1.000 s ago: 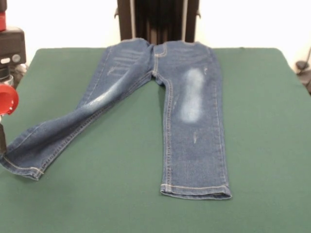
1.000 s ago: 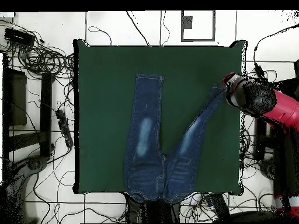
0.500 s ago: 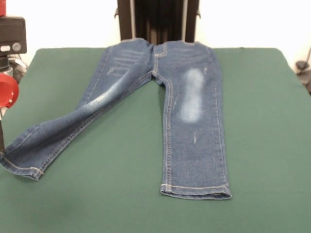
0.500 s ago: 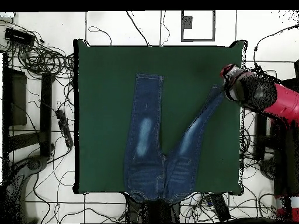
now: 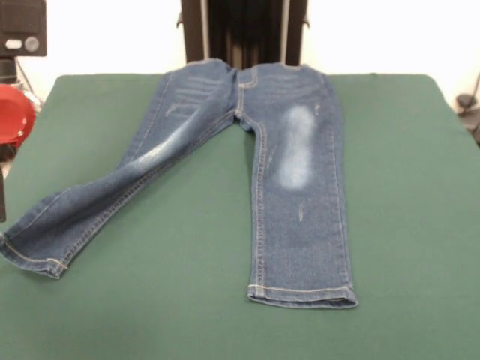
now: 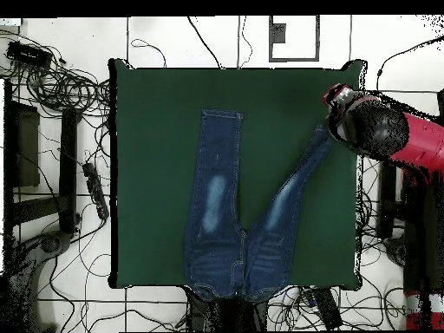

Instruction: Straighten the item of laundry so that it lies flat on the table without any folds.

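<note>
The large rectangular table (image 5: 405,187) covered in dark green felt-like cloth is filling most of the front view, its near edge cut off by the frame. A pair of dark blue denim jeans (image 5: 296,161) with faded patches is lying on it, waistband at the far edge by the black pedestal column. One leg is running straight toward the camera with its hem flat; the other is splaying out diagonally to the table's left side in the front view, its hem resting near that edge with slight creasing along the leg. In the overhead view the jeans (image 6: 217,217) are forming a V. The red and black robot arm (image 6: 390,139) is reaching over the table's corner beside the splayed hem. Only a red part and black housing are showing at the front view's left edge, so the jaws are hidden and I cannot tell whether they are apart or together.
</note>
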